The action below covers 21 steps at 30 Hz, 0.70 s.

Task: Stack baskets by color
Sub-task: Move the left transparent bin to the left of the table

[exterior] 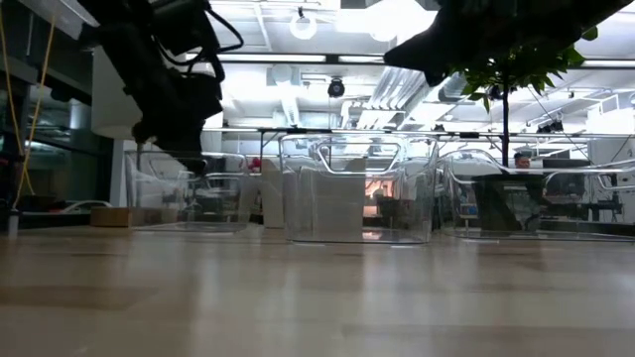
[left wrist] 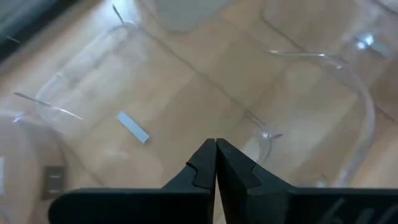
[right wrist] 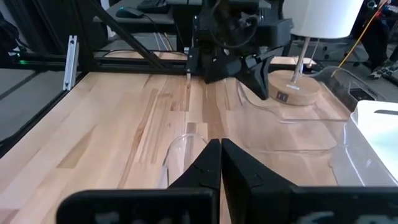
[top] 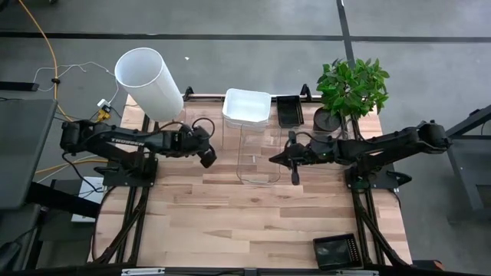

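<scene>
Three clear baskets stand in a row on the table in the low view: left (exterior: 189,198), middle (exterior: 359,198) and right (exterior: 541,198). My left gripper (top: 209,159) is shut, tilted down over the left clear basket (left wrist: 112,93), with nothing visible between its fingers (left wrist: 205,165). My right gripper (top: 294,175) is shut and hovers beside the right wall of the middle clear basket (top: 257,157), above its rim (right wrist: 177,149). A white basket (top: 247,107) stands just beyond the middle clear one. One black basket (top: 289,111) sits at the far edge and another (top: 337,251) at the near right. My left gripper's shut fingertips (right wrist: 264,84) stand close over the rim (right wrist: 249,102) of the left clear basket, slanting down from the table's left. I cannot tell whether they touch it.
A big white cylinder (top: 149,83) on a wooden base stands at the far left. A potted green plant (top: 351,88) stands at the far right. Bare wooden table (top: 230,222) stretches across the near half.
</scene>
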### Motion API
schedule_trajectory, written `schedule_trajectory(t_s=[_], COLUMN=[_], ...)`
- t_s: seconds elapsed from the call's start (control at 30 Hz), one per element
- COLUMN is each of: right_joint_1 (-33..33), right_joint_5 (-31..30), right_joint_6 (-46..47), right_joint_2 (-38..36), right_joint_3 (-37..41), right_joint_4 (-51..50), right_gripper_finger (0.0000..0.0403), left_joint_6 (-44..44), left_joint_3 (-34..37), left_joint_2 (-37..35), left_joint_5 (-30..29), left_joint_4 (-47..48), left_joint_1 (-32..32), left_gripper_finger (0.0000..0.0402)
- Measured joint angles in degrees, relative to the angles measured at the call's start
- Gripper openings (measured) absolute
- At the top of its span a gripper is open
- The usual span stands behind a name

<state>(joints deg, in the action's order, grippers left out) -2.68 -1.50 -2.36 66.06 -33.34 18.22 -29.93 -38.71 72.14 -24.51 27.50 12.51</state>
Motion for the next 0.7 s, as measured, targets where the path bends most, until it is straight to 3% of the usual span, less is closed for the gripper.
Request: schedule_trajectory(t_s=[0.3, 0.7], right_joint_1=[0.0, 0.0], right_joint_5=[0.4, 1.1], right_joint_6=[1.1, 1.1], right_joint_2=[0.0, 0.0], right_joint_3=[0.0, 0.0], right_joint_4=[-1.4, -1.5], right_gripper_finger=[0.0, 0.0], left_joint_6=[-1.9, -15.5], left_joint_3=[-6.0, -9.8], left_joint_2=[0.2, 0.2], left_joint_5=[7.8, 15.3], left_joint_4=[11.8, 20.0], left_joint_1=[-4.8, -20.0], left_gripper_finger=[0.0, 0.0])
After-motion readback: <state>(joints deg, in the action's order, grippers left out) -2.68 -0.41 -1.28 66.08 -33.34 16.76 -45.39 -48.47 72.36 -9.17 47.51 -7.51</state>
